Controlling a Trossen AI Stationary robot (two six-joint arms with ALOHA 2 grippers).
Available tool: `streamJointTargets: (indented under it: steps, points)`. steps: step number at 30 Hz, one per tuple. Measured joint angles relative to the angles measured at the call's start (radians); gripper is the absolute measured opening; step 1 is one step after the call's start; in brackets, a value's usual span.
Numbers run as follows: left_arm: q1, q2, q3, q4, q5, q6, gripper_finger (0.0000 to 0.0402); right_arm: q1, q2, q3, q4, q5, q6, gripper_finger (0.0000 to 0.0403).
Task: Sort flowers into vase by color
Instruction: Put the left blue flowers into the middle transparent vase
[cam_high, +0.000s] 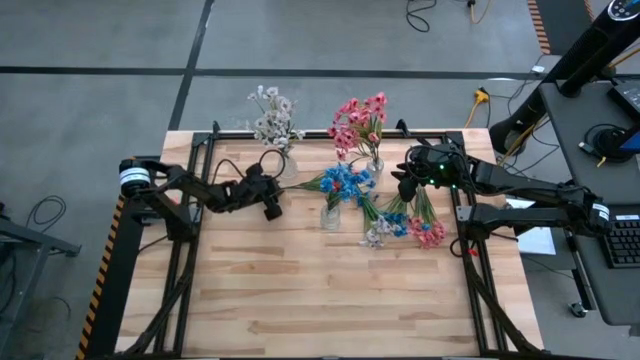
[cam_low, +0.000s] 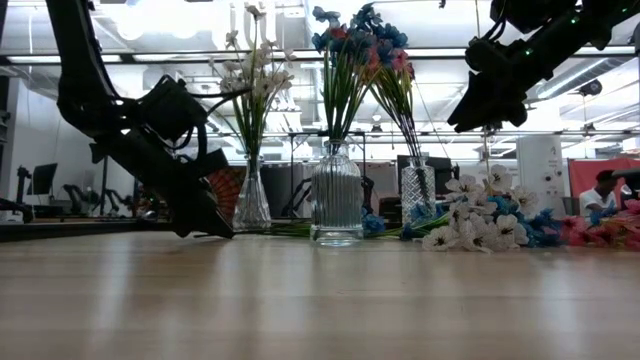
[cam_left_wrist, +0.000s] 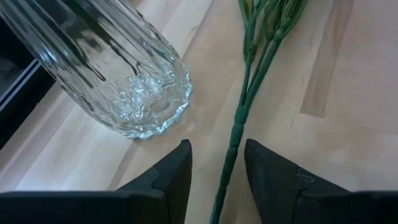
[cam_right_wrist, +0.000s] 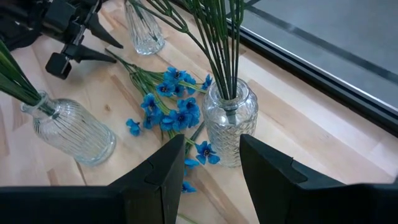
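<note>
High view — tabletop (cam_high: 300, 300): pale wood planks in a black frame; three glass vases stand near its far edge.
White vase (cam_high: 283, 163): far left of the three, holding white flowers (cam_high: 270, 118).
Pink vase (cam_high: 374, 164): far right of the three, holding pink flowers (cam_high: 358, 122).
Middle vase (cam_high: 331, 214): nearer the centre, holding blue flowers (cam_high: 345, 182).
Loose flowers (cam_high: 405, 225): a heap of white, blue and pink sprays lying on the wood, right of the middle vase.
Left gripper (cam_high: 274, 204): low over the wood, just left of the middle vase, beside the white vase.
Right gripper (cam_high: 404, 187): raised, between the pink vase and the loose heap.

Low view — left gripper (cam_low: 205, 222): tilted down, tip at the wood next to the white vase (cam_low: 251, 200).
Right gripper (cam_low: 470, 112): well above the loose flowers (cam_low: 480, 225).

Left wrist view — left gripper (cam_left_wrist: 216, 165): fingers apart, a green stem (cam_left_wrist: 239, 118) lying on the wood runs between them; contact cannot be told.
Glass vase (cam_left_wrist: 118, 68): just beside the stem.

Right wrist view — right gripper (cam_right_wrist: 211, 168): fingers apart, holding nothing, above a cut-glass vase (cam_right_wrist: 230, 121) full of green stems.
Blue spray (cam_right_wrist: 171, 102): flat on the wood, its stem end at the left gripper (cam_right_wrist: 102, 53).
</note>
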Motion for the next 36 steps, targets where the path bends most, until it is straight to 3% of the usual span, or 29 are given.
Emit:
streamJointTargets:
  steps: [12,25,36]
  points:
    - [0.010,0.000,0.000,-0.010,0.035,0.002,0.0098,0.000,0.000,0.000,-0.004,-0.001,0.004,0.0146]
    - [0.010,-0.001,0.000,-0.027,0.087,-0.011,0.0006,0.017,-0.036,0.012,-0.007,-0.036,0.002,0.0146]
    - [-0.022,-0.002,-0.001,-0.040,0.099,-0.053,0.0001,0.088,-0.037,0.070,-0.006,-0.035,-0.042,0.0136]
